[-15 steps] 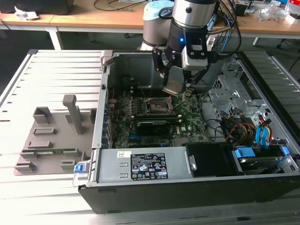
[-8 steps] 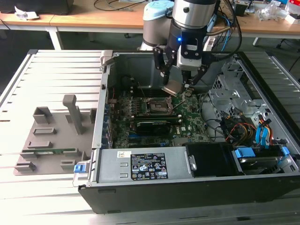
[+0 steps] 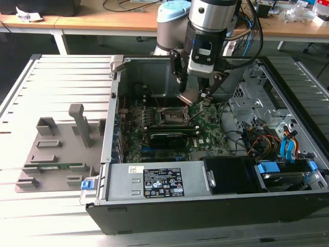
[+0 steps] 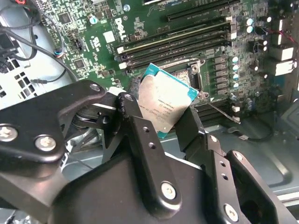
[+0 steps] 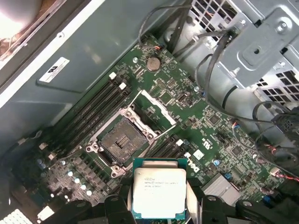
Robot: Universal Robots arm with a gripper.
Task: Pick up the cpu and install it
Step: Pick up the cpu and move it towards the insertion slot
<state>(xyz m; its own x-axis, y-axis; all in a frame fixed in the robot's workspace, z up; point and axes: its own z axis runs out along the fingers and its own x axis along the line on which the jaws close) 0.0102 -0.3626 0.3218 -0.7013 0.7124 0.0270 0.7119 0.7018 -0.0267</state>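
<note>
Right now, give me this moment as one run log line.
gripper: shut on chip | chip: held over circuit board, outside socket | socket: open, empty | install: not done

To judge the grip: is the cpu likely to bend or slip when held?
The cpu looks a stiff, flat plate, so probably no bending. The hand pinches only its thin edges, so it could slip or tilt. Thin and small, it is probably light.

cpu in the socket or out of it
Out. The gripper holds the cpu in the air over the motherboard, and the socket sits bare with its frame flipped open.
</note>
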